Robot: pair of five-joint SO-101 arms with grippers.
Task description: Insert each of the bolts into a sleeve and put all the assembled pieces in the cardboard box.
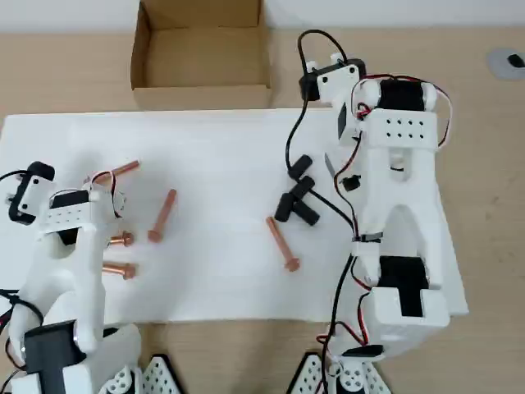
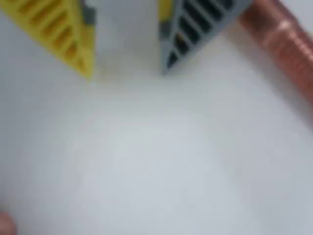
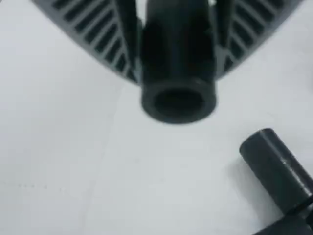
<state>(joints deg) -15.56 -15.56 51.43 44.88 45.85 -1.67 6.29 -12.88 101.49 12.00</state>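
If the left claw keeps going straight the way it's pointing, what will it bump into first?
Probably the white sheet. The open left claw points at a bare patch of it. A bolt lies just to one side, likely missed, though depth is unclear.

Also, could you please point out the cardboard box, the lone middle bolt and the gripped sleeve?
cardboard box (image 1: 201,97), high view, front wall.
lone middle bolt (image 1: 280,242), high view, middle of its shank.
gripped sleeve (image 3: 178,63), right wrist view, barrel above its open end.

Four bolts (image 1: 162,216) lay on the sheet's (image 1: 213,156) left half, a fifth bolt (image 1: 281,244) just before the sleeves (image 1: 297,199) clustered right of centre; the cardboard box (image 1: 201,97) stood behind the sheet on the desk (image 1: 74,74).
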